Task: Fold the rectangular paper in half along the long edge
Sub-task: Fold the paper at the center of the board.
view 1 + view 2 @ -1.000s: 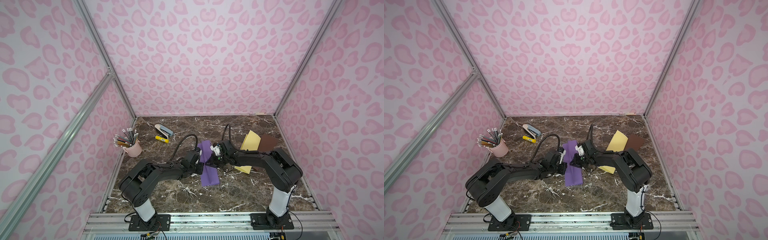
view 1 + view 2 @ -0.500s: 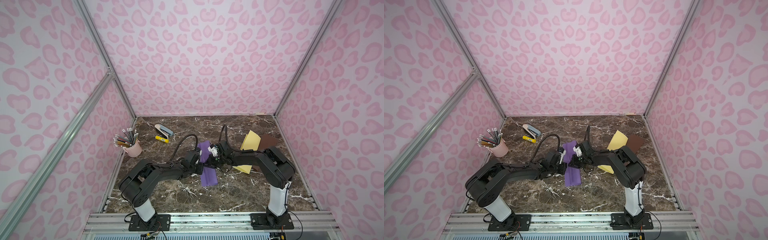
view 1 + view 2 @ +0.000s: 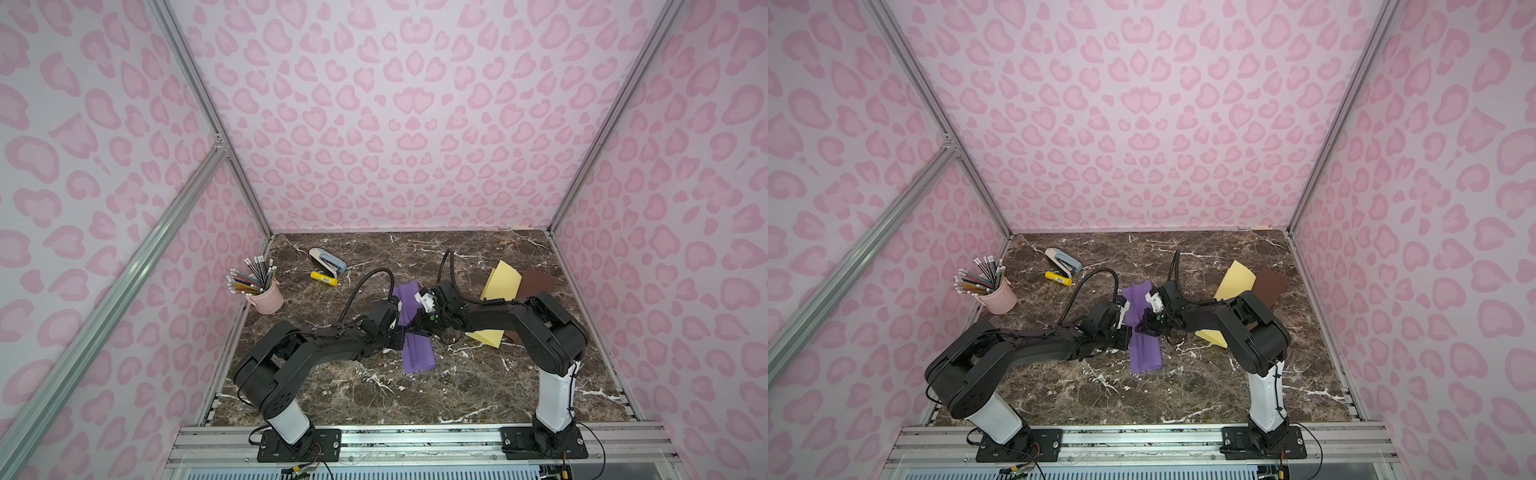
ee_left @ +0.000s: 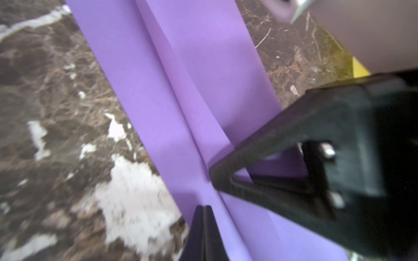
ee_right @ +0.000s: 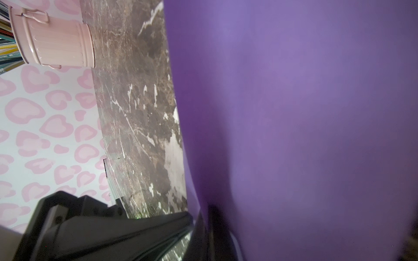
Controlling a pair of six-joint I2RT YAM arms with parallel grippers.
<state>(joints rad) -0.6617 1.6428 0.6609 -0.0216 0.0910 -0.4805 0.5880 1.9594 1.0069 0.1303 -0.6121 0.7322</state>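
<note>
The purple paper [image 3: 419,355] lies mid-table between the two arms, its right long side curled up; the left wrist view shows a crease running along its length. The left gripper [image 4: 203,209] rests on it, jaws pressed together. The right gripper [image 3: 419,328] meets the paper's other long edge, and I cannot tell whether its jaws pinch the sheet. A yellow sheet [image 3: 500,280] and a brown sheet [image 3: 538,282] lie behind the right arm. By the left wall stands a pink cup [image 3: 268,298] holding a bunch of pencils [image 3: 249,276], with a stapler [image 3: 328,259] and a yellow tube [image 3: 324,278] nearby on the marble table [image 3: 457,395]
</note>
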